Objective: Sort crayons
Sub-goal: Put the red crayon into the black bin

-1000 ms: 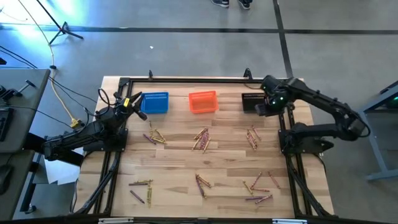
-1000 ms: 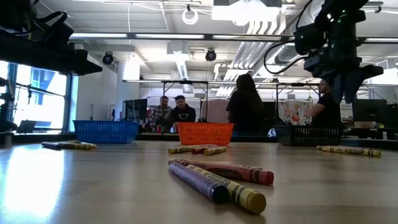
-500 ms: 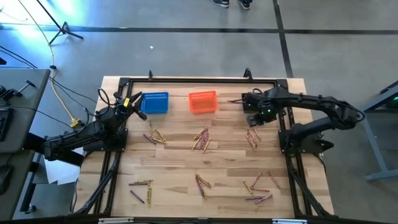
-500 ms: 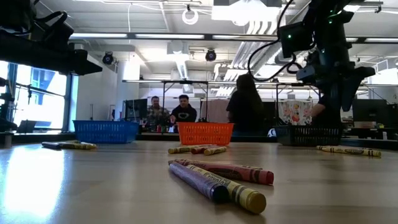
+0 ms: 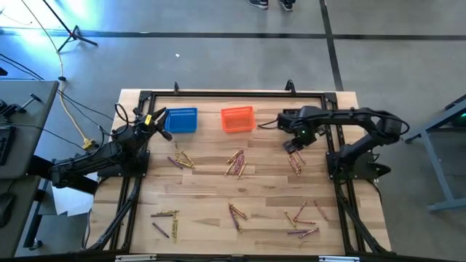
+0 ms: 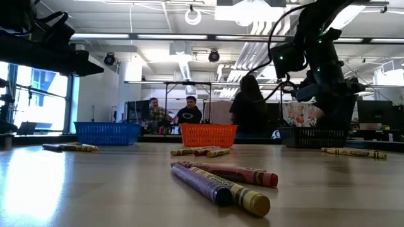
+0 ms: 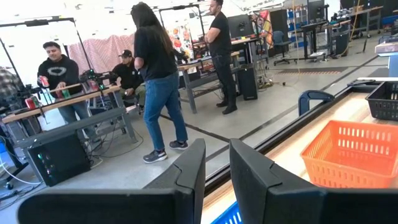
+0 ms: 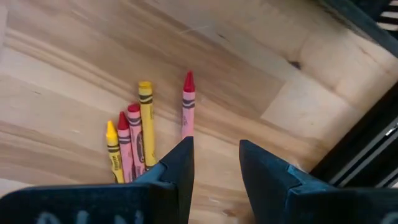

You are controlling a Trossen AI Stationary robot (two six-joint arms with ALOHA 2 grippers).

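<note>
The right tool is held over the table, just in front of the black basket and above a small cluster of crayons. In the right wrist view its 2 fingers are seen spread with a clear gap and nothing between them; below them lie 5 crayons, 3 red and 2 yellow, side by side on the wood. The left tool is parked at the table's left edge beside the blue basket, its fingers parted by a narrow empty gap. Other crayon clusters are scattered across the table: near the orange basket and along the near edge.
</note>
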